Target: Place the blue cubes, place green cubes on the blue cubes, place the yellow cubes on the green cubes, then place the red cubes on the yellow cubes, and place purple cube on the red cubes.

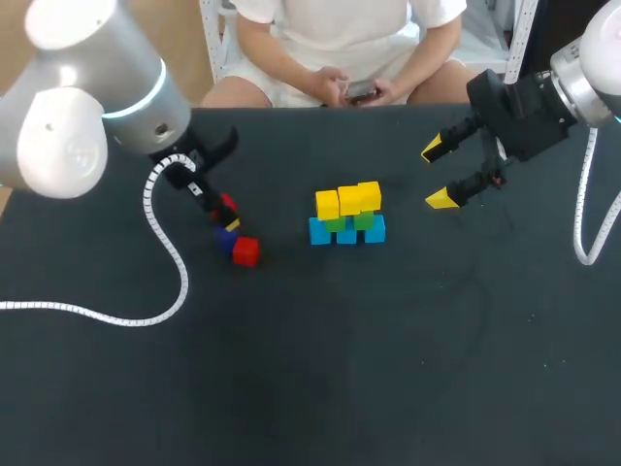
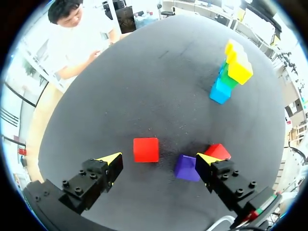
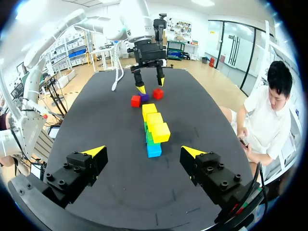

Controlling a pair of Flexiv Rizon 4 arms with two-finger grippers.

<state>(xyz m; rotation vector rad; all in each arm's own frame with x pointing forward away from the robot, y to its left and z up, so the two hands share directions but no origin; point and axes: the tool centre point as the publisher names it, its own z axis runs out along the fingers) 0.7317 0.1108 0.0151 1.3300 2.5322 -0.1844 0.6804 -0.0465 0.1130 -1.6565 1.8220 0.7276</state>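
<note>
The left gripper (image 2: 160,158) is poised low over the table (image 2: 144,72), its jaws spread wide and nothing gripped. Just ahead, between the fingers, a red cube (image 2: 146,149) is seen, touched by neither. A purple cube (image 2: 186,167) is set just beside the finger nearer the stack. A second red cube (image 2: 219,151) is partly hidden behind that fingertip, and whether those two cubes touch cannot be told. In the head view the three loose cubes are found at about nine o'clock from the stack, well apart from it. A white coiled cable (image 1: 165,243) is draped from the left arm across the table, whose top is covered in a dark, matt surface. Near the table's middle the stack is built: blue cubes (image 1: 346,234) in a row at the bottom, green cubes (image 1: 364,220) on them, and yellow cubes (image 1: 349,200) on top, set slightly askew. At about two o'clock from the stack the right gripper (image 1: 437,175) is poised above the table, jaws wide open and empty.
</note>
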